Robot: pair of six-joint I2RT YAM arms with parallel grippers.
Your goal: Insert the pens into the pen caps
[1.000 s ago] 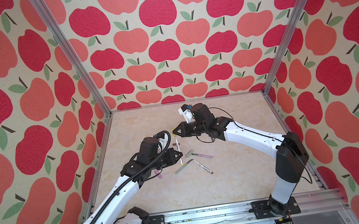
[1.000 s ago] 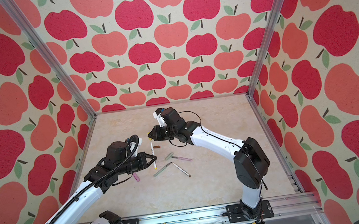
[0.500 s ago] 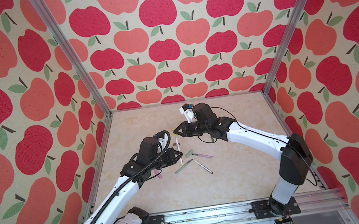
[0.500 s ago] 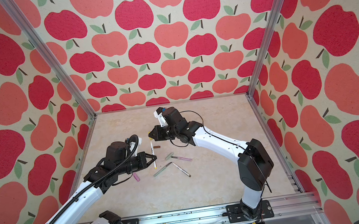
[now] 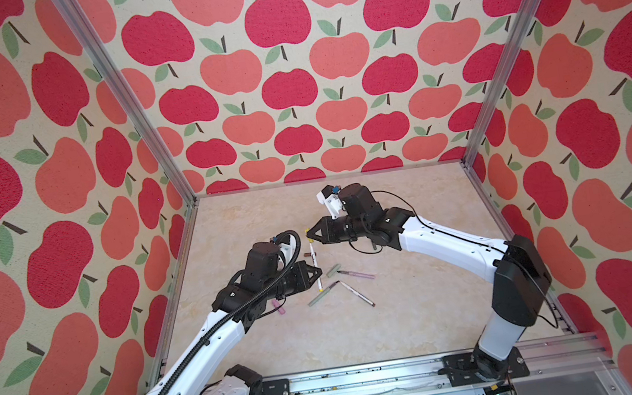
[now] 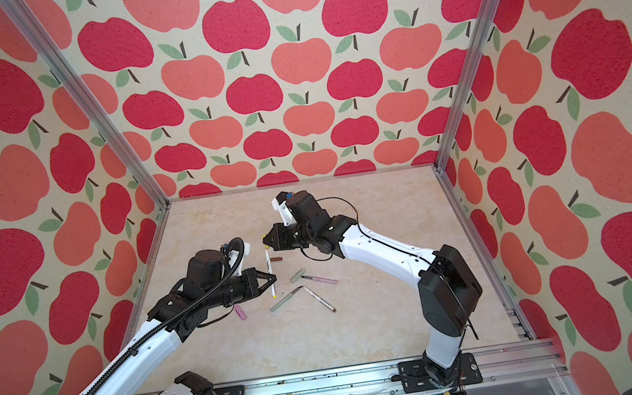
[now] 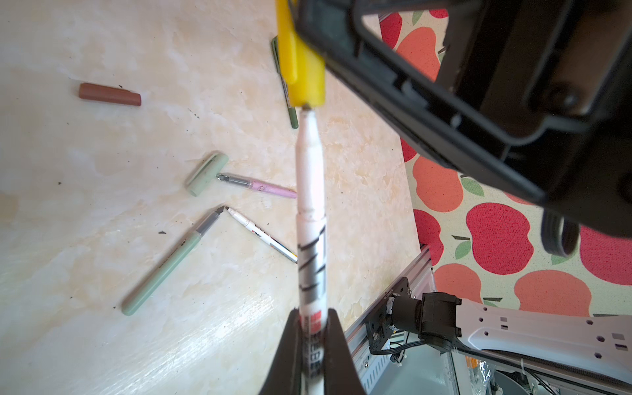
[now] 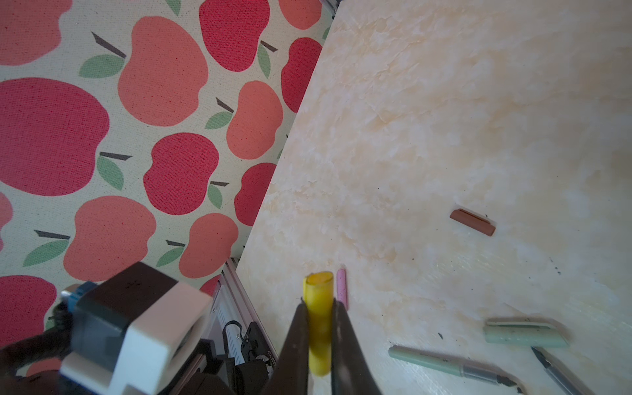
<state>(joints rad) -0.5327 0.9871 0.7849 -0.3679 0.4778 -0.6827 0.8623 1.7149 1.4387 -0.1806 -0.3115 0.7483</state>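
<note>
- The white pen point(image 7: 310, 219) is pinched around its middle by the left gripper point(image 7: 312, 319) and is held off the table point(image 5: 407, 320).
- The yellow cap point(image 8: 319, 307) is clamped between the jaws of the right gripper point(image 8: 319, 309), with its open mouth turned to the pen.
- The dark pen tip is seen just at the cap mouth (whether it is inside cannot be told).
- The brown cap point(image 7: 109, 94) is lying on the table, apart from the others.
- The green cap point(image 7: 206, 173) is placed just beside the tip of the pink pen point(image 7: 263, 185).
- The green pen point(image 7: 164, 266) and the second white pen point(image 7: 263, 236) are lying with their tips almost meeting.
- The pink cap point(image 5: 279, 307) is found near the left arm.
</note>
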